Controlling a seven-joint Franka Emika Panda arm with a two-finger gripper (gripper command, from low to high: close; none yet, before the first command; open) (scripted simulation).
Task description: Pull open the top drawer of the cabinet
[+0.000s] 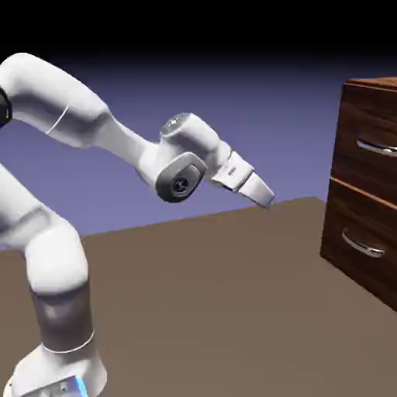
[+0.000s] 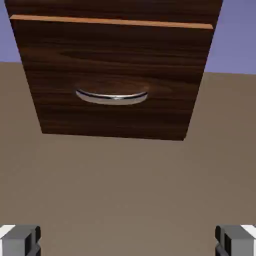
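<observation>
A plain brown floor (image 1: 209,302) is seen spread beneath everything, its far edge met by a blue-violet backdrop (image 1: 256,116) that is darkened to black at the top. At the exterior view's right the cabinet (image 1: 335,167), in dark reddish wood grain, is cut off by the picture's edge.

The arm (image 1: 77,112) is raised at the exterior view's left, its white links bent above the base (image 1: 58,368) and then stretched toward the cabinet. The hand is tilted — pointed forward and down — and is held above the floor, well apart from the cabinet. The gripper (image 2: 128,241) is spread wide, with nothing held between its fingertips (image 2: 20,241).

The top drawer (image 1: 372,124) is set flush in the cabinet's upper part, above the lower drawer (image 2: 115,60), and its curved silver handle (image 1: 378,147) is left untouched. In the hand view the lower drawer is shown whole — only a strip of the top drawer is caught at the upper edge.
</observation>
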